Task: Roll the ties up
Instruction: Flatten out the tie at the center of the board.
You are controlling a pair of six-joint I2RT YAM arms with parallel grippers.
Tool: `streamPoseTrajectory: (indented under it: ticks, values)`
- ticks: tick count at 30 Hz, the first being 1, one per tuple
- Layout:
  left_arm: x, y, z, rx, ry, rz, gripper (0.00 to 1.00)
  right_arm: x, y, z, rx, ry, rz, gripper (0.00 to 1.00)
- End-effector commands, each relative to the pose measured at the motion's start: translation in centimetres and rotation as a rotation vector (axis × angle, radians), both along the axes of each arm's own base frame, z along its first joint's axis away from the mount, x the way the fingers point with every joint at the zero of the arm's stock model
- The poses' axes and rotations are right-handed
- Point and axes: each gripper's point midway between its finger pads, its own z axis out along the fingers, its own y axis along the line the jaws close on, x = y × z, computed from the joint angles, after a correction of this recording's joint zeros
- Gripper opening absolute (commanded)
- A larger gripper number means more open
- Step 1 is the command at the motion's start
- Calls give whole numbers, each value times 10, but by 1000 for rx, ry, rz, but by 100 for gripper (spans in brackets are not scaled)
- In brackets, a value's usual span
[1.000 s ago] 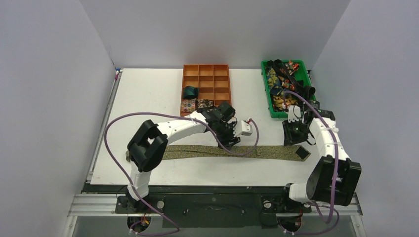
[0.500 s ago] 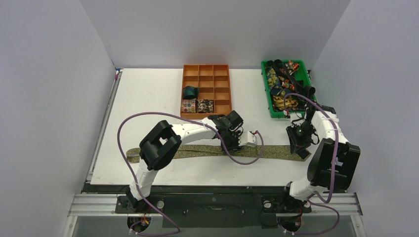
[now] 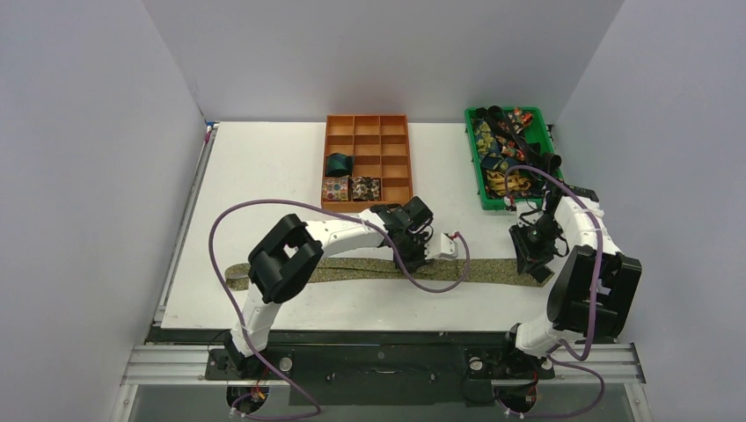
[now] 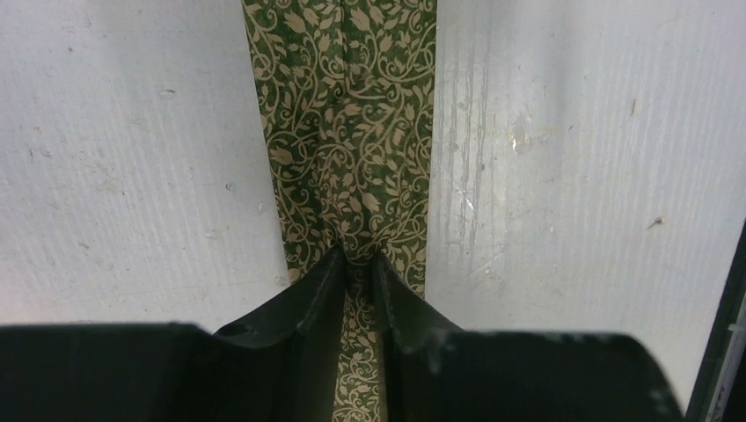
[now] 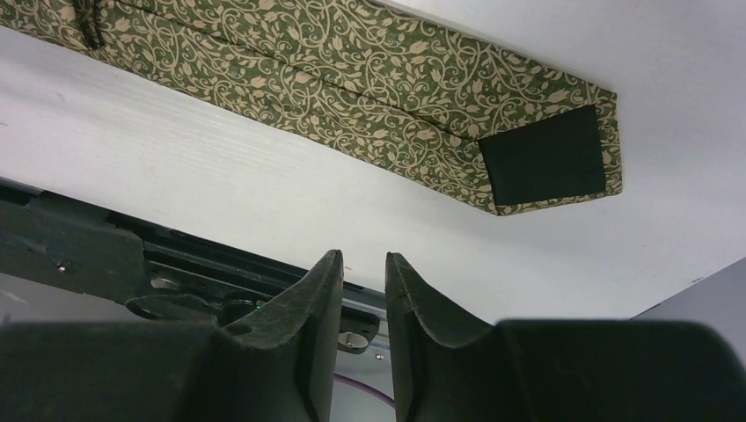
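- Top external view: your olive-green fabric necktie (image 3: pixel 352 269) with a cream vine pattern lies flat, stretched left to right across the near part of the white table (image 3: pixel 264 176).
- Left wrist view: your left gripper (image 4: pixel 359 264) is down on the necktie, partway along its length, with its jaws closed on a small pucker of the cloth.
- Right wrist view: your right gripper (image 5: pixel 356 268) hangs just beside the necktie's right end, where a black lining patch (image 5: pixel 545 163) faces up. Its jaws are almost together, with nothing between them.
- Three rolled ties (image 3: pixel 338 163) sit in the near-left compartments of the orange divided tray (image 3: pixel 393 149). To its right, a green plastic bin (image 3: pixel 493 207) holds a loose heap of ties.
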Motion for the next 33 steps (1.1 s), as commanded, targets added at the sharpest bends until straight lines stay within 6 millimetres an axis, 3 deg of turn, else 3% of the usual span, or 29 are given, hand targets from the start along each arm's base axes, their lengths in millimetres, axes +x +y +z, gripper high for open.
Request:
streamPoseTrajectory:
  ticks: [1, 5, 19, 33]
  values:
    - [2, -6, 16, -26, -3, 16, 11, 5, -5, 6, -12, -15, 9, 22]
    - [0, -22, 37, -48, -43, 10, 4, 5, -8, -2, -28, 3, -2, 21]
    - [25, -36, 37, 119, -388, 154, 0, 9, -4, -1, 36, 15, -80, 18]
    - [23, -49, 25, 182, -462, 119, 0, 9, -2, 2, 159, 69, -155, 18]
